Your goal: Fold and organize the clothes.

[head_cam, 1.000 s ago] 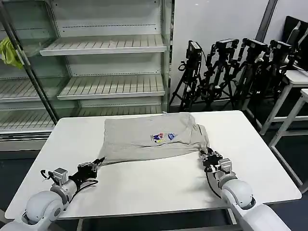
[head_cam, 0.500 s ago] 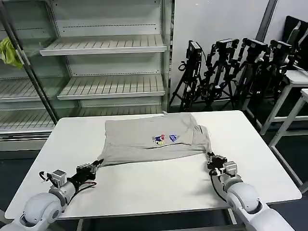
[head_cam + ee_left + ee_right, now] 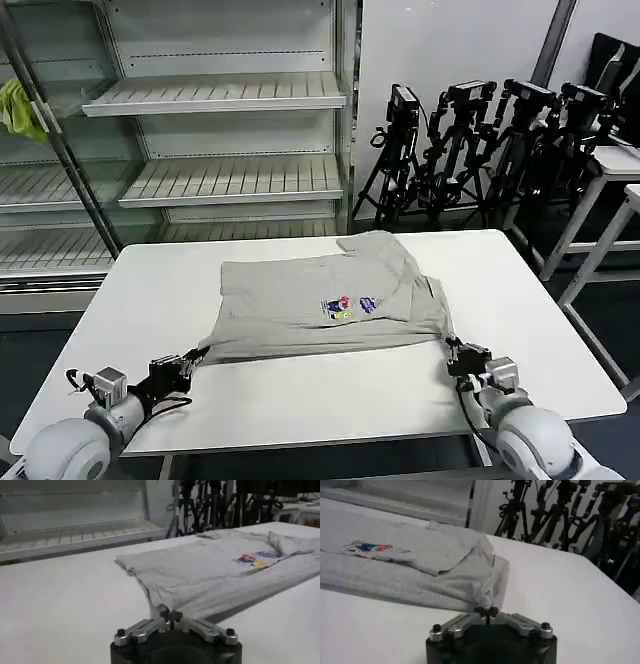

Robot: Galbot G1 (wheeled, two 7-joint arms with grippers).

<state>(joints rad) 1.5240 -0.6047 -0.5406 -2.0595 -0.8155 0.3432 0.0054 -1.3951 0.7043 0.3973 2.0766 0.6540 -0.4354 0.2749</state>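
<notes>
White table [image 3: 300,390]: both grippers' fingers clenched on T-shirt [image 3: 320,300] corners; tripods [image 3: 480,150] behind.

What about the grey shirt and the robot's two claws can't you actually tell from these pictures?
- What the chest print on the T-shirt shows: too small in the head view, seen edge-on in both wrist views.
- How many layers are stacked: the top fabric covers whatever lies beneath.
- How much cloth the left gripper and right gripper pinch: the shut fingertips hide the corners.
</notes>
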